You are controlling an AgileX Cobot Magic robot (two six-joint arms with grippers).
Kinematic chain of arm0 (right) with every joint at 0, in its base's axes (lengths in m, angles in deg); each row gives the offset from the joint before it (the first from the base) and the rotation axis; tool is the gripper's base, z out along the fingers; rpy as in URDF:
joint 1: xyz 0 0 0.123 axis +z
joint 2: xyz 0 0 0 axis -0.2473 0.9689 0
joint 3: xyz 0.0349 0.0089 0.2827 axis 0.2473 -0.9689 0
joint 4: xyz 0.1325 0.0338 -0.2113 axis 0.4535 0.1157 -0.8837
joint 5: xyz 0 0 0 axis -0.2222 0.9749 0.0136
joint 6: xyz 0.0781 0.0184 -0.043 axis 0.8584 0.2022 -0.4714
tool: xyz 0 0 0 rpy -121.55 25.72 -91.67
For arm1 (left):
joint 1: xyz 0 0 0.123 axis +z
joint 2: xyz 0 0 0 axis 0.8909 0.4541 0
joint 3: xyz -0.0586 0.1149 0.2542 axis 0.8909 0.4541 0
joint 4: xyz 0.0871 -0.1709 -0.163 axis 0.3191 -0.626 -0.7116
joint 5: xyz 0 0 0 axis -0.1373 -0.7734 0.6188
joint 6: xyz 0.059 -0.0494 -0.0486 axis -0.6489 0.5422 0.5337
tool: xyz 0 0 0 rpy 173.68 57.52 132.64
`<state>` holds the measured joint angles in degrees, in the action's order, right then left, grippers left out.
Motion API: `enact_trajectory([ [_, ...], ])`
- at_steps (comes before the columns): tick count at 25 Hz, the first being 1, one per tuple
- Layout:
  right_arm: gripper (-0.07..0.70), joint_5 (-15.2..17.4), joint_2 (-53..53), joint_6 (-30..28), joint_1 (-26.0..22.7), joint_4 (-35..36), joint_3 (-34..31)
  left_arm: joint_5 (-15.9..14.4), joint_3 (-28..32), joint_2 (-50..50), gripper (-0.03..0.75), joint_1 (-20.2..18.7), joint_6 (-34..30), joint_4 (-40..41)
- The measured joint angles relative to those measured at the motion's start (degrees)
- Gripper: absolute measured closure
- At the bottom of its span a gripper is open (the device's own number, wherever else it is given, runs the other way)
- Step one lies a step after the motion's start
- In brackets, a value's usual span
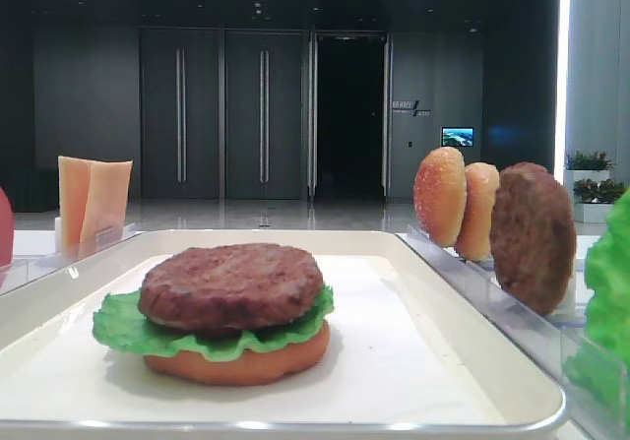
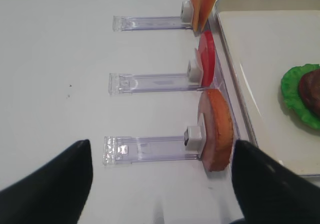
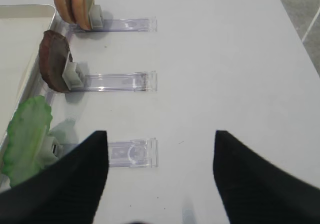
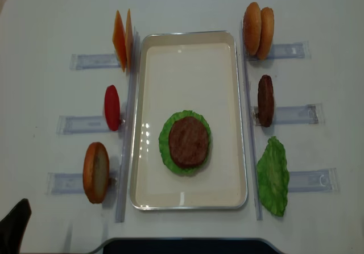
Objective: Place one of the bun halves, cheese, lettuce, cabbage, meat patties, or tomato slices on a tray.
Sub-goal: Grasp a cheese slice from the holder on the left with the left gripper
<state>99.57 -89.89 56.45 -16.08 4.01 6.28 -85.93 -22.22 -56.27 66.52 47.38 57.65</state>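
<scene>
On the cream tray [image 4: 187, 72] lies a stack of bun half [image 1: 236, 363], lettuce [image 4: 166, 143] and meat patty [image 4: 188, 141]. Left of the tray stand two cheese slices [image 4: 122, 38], a tomato slice [image 4: 112, 107] and a bun half [image 4: 95, 171]. On its right stand two bun halves [image 4: 259, 29], a patty [image 4: 265, 100] and a lettuce leaf [image 4: 273, 174]. Cabbage is out of view. My left gripper [image 2: 161, 144] hangs open over the table beside the near left bun half [image 2: 217, 129], holding nothing. Over bare table right of the lettuce [image 3: 27, 134], my right gripper [image 3: 160, 134] is open and empty.
Each standing item sits in a narrow clear plastic rack [image 4: 296, 115] running outward from the tray's long sides. The white table's far edge [image 4: 182, 241] is close behind the tray. Bare tray lining [image 4: 187, 186] lies around the stack.
</scene>
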Motion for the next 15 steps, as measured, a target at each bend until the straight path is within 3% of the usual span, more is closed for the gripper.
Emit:
enact_trajectory([
  [15,0.171,0.0,0.0,0.0,0.0,0.0,0.0,0.0,0.0,0.0,0.221,0.0,0.0,-0.79],
])
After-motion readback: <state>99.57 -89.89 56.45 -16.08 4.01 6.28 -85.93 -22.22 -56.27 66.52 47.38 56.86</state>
